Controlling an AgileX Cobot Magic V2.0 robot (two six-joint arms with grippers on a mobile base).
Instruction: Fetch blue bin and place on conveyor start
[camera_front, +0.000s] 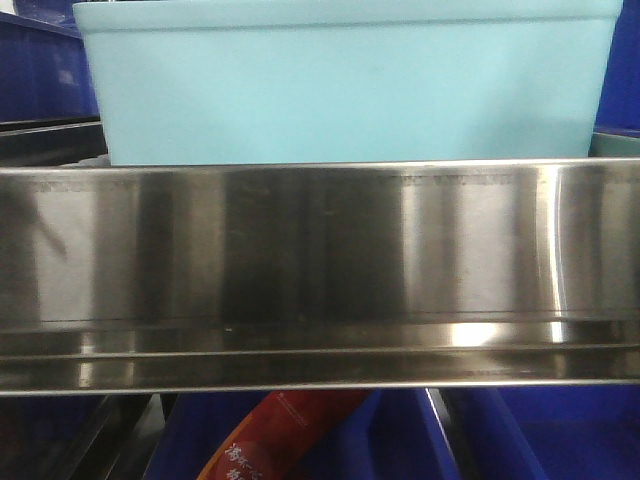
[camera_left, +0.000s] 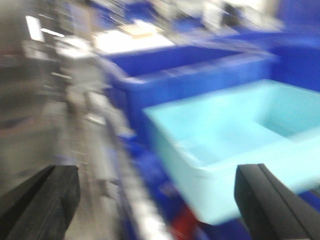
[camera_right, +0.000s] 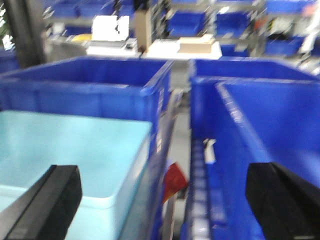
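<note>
Shelves of dark blue crates (camera_right: 90, 85) are seen around. Just behind the steel rail (camera_front: 320, 270) the blue bin (camera_front: 350, 90) is kept, not yet gripped, so fetching is judged not yet begun. The left gripper (camera_left: 157, 200) and right gripper (camera_right: 165, 200) are spread apart; its rim must be clamped next.

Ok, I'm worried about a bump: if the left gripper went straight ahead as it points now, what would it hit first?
Probably the blue bin: its near corner lies dead ahead of the open left gripper. The view is blurred, so depth is uncertain.

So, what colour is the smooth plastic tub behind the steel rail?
The tub is plain light turquoise, clearest in the exterior front-facing view.
</note>
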